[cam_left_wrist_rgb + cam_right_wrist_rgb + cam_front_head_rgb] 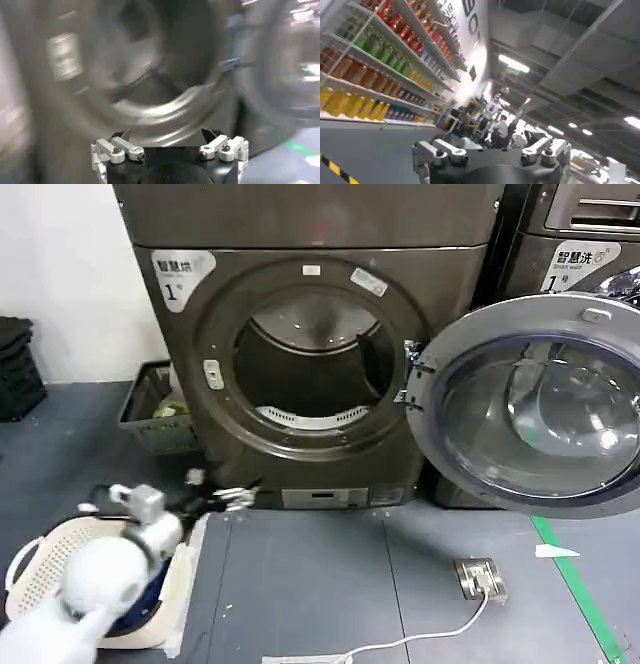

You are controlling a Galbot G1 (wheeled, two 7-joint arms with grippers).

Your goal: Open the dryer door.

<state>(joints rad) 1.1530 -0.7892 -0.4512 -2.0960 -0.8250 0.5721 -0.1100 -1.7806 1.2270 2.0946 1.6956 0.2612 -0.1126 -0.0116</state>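
Observation:
The dryer door (470, 334) stands swung wide open to the right of the dark grey dryer (200, 314), its chrome ring and clear inner bowl facing me. The round drum opening (315, 359) is exposed. My left gripper (238, 498) hangs low in front of the dryer's bottom left corner, apart from the door, open and holding nothing. The left wrist view is smeared by motion; it shows the left gripper (165, 134) aimed at the drum opening (145, 60), with the door (280, 60) off to one side. My right gripper (487, 137) is open and empty, pointing at a ceiling and store shelves.
A white laundry basket (40, 569) sits on the floor under my left arm. A grey crate (150, 419) stands left of the dryer. A second machine (575, 244) is behind the open door. A floor socket with a white cable (478, 577) and a green tape line (580, 584) lie at right.

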